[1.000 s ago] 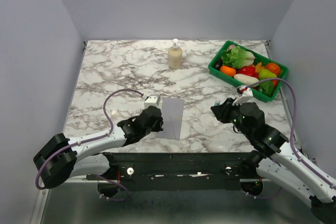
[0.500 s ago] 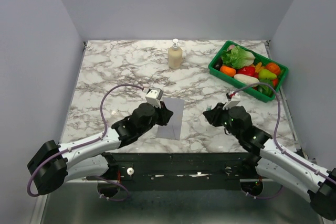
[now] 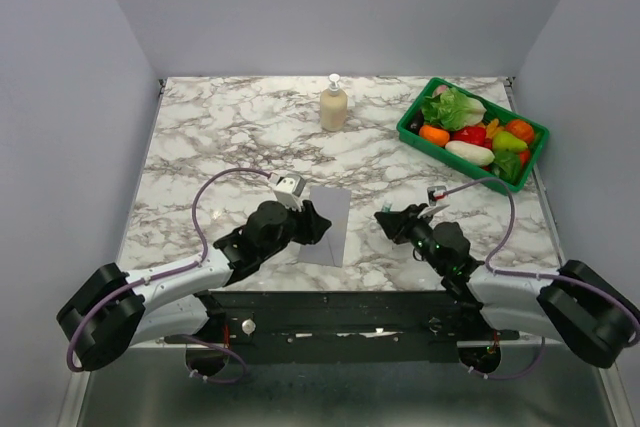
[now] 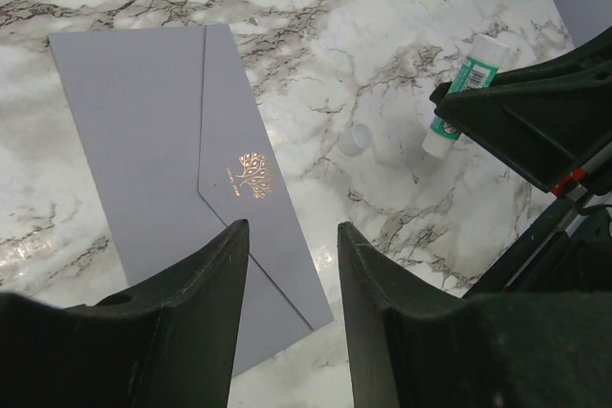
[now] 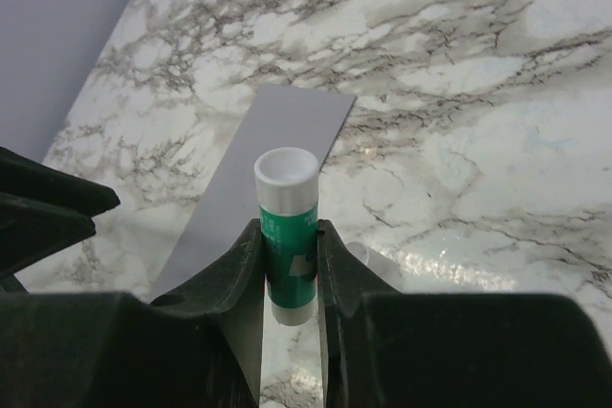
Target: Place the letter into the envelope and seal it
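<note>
envelope point(image 4: 158, 131) lies just under your left gripper point(image 4: 292, 236), jaws apart and empty, long axis running ahead; your right gripper point(image 5: 288, 246) clamps a glue stick point(image 5: 286, 179).

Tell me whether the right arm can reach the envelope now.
Probably yes: the envelope lies beside the right pincer, only a cap between; the left pincer, open over its edge, may crowd it.

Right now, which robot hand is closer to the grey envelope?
Left. The left gripper hovers open over the envelope, toward its right edge. The right gripper, holding a glue stick, is off to the envelope's right, with bare table between them.
</note>
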You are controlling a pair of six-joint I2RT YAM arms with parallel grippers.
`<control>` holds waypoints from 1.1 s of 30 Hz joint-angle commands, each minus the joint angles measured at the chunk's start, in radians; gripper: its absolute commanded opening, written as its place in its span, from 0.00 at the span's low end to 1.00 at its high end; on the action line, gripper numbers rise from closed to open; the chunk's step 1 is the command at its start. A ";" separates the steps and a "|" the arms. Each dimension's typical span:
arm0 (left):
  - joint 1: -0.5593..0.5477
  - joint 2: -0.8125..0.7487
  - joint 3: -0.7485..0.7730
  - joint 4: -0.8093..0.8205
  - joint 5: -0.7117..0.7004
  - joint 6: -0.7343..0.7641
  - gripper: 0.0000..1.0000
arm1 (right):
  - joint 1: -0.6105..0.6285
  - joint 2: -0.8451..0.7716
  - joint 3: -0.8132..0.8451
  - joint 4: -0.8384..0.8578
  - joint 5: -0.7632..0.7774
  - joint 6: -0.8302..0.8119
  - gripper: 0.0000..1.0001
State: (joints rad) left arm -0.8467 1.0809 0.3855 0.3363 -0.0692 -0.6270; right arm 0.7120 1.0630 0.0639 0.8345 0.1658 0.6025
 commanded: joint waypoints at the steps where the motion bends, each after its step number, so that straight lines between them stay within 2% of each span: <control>1: 0.018 0.001 0.000 0.055 0.040 0.024 0.51 | 0.001 0.135 -0.030 0.402 -0.002 0.008 0.01; 10: 0.049 -0.024 -0.016 0.041 0.045 0.046 0.48 | 0.001 0.431 -0.004 0.676 0.041 0.043 0.01; 33: 0.072 -0.056 -0.033 0.041 0.066 0.052 0.45 | 0.001 0.552 -0.039 0.841 0.094 0.075 0.01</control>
State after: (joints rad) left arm -0.7795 1.0466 0.3580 0.3595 -0.0292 -0.5903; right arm 0.7120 1.6096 0.0605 1.3079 0.2218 0.6674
